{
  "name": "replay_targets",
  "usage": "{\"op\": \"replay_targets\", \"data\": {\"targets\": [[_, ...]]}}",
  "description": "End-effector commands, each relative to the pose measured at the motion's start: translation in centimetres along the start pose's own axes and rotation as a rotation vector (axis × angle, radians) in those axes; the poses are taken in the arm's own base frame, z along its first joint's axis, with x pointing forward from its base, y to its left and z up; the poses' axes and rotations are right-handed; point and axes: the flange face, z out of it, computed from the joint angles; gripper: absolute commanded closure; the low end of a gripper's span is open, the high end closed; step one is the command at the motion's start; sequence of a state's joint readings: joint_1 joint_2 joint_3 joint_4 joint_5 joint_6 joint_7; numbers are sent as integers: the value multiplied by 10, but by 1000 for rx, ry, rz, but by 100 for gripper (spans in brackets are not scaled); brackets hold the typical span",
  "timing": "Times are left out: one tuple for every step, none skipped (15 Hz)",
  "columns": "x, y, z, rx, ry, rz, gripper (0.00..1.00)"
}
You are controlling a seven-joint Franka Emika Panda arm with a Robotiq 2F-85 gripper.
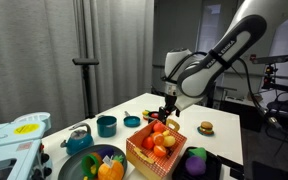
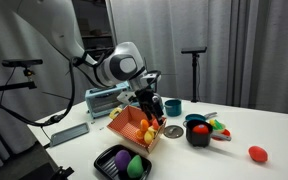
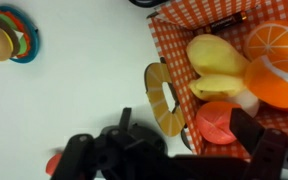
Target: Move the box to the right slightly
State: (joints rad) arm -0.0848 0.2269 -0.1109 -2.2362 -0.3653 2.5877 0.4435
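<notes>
1. The orange-and-white checkered box (image 1: 141, 152) stood near the middle of the white table (image 1: 227, 142), filled with toy fruit.
2. In both exterior views the black gripper (image 1: 165, 110) hung low over the box (image 2: 124, 126), at its rim on the side away from the arm's base.
3. In the wrist view the gripper (image 3: 189, 140) entered from the bottom edge with its fingers (image 3: 252, 132) spread apart. One was outside the box wall (image 3: 169, 25) and one was over the contents. Whether either touched the box could not be told.
4. Between the fingers lay a red round toy (image 3: 219, 122) and the box's tan ring-shaped handle (image 3: 164, 95), fixed to the wall.
5. Deeper in the box were yellow pieces (image 3: 214, 62) and an orange citrus slice (image 3: 274, 45).
6. A toy burger (image 1: 206, 127) sat apart from the box on a small teal plate.
7. A teal cup (image 1: 106, 125) and a dark gray plate of toy food (image 1: 96, 164) stood on the box's other side.
8. A black tray holding a purple toy (image 1: 195, 163) lay just beside the box.
</notes>
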Motion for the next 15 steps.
{"op": "replay_targets", "data": {"targets": [[17, -11, 28, 58, 44, -40, 0], [20, -13, 35, 69, 55, -55, 0], [22, -16, 40, 78, 59, -79, 0], [22, -18, 46, 90, 59, -99, 0], [23, -20, 49, 100, 61, -120, 16], [22, -21, 54, 113, 63, -148, 28], [24, -10, 57, 118, 62, -163, 33], [24, -1, 59, 127, 60, -180, 40], [25, 8, 62, 132, 57, -200, 48], [26, 17, 63, 139, 54, -216, 55], [27, 23, 64, 143, 43, -234, 60], [28, 32, 65, 148, 42, -251, 68], [29, 43, 66, 152, 32, -270, 73], [30, 50, 66, 161, 30, -293, 81], [30, 57, 66, 163, 21, -307, 87]]}}
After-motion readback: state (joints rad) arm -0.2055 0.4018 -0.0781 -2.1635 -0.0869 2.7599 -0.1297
